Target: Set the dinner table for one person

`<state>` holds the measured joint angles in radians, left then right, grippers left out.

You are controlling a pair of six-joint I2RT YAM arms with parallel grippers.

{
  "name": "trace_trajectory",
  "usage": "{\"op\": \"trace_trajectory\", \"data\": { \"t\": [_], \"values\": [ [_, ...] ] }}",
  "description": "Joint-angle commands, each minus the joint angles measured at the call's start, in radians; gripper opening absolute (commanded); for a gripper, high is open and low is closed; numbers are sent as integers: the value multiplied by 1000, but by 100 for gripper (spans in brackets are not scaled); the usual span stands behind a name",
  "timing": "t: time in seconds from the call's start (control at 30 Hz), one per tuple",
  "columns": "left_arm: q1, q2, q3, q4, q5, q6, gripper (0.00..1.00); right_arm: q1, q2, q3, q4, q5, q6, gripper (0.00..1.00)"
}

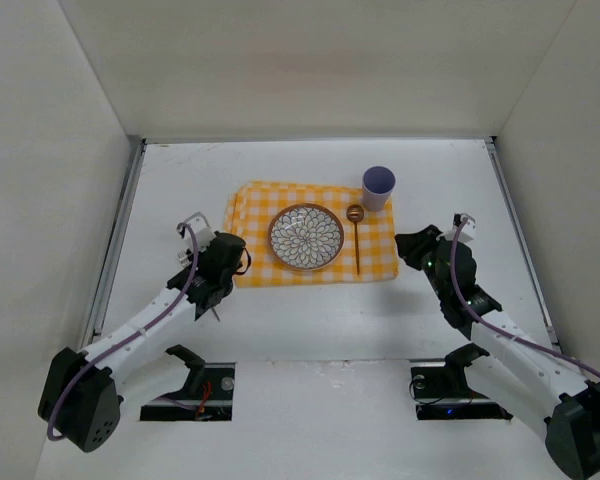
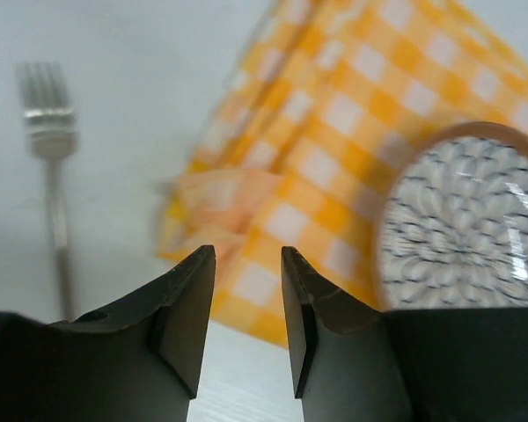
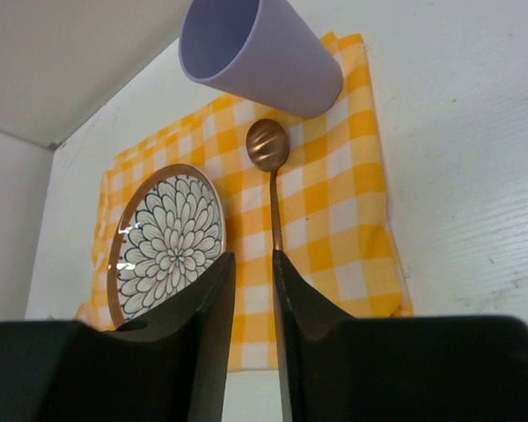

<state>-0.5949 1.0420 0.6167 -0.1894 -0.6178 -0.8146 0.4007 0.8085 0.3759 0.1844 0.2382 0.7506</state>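
Where it was viewed from above, the dinner table point(image 1: 310, 320) was seen white and flat beneath cloth point(image 1: 376, 262), plate point(image 1: 306, 237), spoon point(image 1: 357, 240) and cup point(image 1: 378, 186); rigid and fixed, it was judged something to be laid upon, not grasped. By the left wrist, the left gripper point(image 2: 248, 264) was shown narrowly parted, empty, a blurred fork point(image 2: 51, 158) to its left. By the right wrist, the right gripper point(image 3: 253, 264) was shown barely parted, empty, the spoon's handle end hidden.

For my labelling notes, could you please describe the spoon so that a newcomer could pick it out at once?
On the white table, find the yellow checked cloth. The spoon lies on it, right of the patterned plate, bowl end near the lilac cup. It is the only slim copper-coloured piece there.
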Motion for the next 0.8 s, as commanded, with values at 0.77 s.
{"op": "trace_trajectory", "data": {
  "t": [0.77],
  "values": [
    [313, 107, -216, 14, 156, -6, 15, 46, 61, 35, 89, -19, -33, 40]
  ]
}}
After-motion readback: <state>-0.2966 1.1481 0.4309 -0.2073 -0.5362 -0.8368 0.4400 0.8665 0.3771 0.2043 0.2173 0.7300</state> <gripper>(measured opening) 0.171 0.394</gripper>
